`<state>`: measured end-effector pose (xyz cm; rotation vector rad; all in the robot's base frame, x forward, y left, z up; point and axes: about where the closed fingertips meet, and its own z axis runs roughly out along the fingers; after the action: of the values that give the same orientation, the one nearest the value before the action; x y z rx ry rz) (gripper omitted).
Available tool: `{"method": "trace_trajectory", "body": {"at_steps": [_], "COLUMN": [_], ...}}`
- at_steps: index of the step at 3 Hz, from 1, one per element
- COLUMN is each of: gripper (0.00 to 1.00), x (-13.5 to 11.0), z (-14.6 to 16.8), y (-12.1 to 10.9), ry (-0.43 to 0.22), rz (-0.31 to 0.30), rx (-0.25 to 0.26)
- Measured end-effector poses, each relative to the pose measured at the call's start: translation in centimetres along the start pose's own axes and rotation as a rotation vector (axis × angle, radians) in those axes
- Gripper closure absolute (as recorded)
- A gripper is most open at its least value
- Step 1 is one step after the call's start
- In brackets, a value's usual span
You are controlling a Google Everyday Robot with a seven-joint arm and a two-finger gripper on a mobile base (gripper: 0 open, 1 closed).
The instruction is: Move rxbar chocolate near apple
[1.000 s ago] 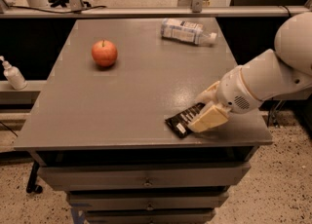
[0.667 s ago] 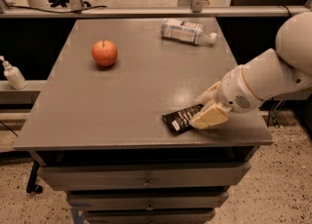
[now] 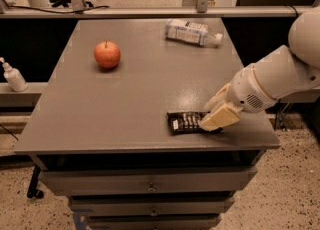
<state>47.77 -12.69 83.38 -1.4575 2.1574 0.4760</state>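
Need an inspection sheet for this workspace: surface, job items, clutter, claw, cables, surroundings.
Surface: grey table, flat top, drawers below.
Job's things: rxbar chocolate lies flat near the front right edge; apple sits at back left, well apart from the bar.
Clutter: clear plastic bottle on its side at back right.
Claw: claw is down at the bar's right end, overlapping it.
Cables: black cable along the rail behind the table.
Surroundings: pump bottle on the left ledge; speckled floor.

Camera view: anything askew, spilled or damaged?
Only the plastic bottle lies on its side, far back on the table; no spill shows. The pincer is at one end of the rxbar chocolate, near the front edge.
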Motion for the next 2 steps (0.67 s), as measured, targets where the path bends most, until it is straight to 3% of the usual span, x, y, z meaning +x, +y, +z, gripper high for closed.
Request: {"method": "trace_trajectory", "body": {"at_steps": [2], "gripper": [1.00], "x": [-0.1], "z": [-2.5], "y": [-2.0], "ry": [0.018], "rz": [-0.002], "rx": [0.048]}}
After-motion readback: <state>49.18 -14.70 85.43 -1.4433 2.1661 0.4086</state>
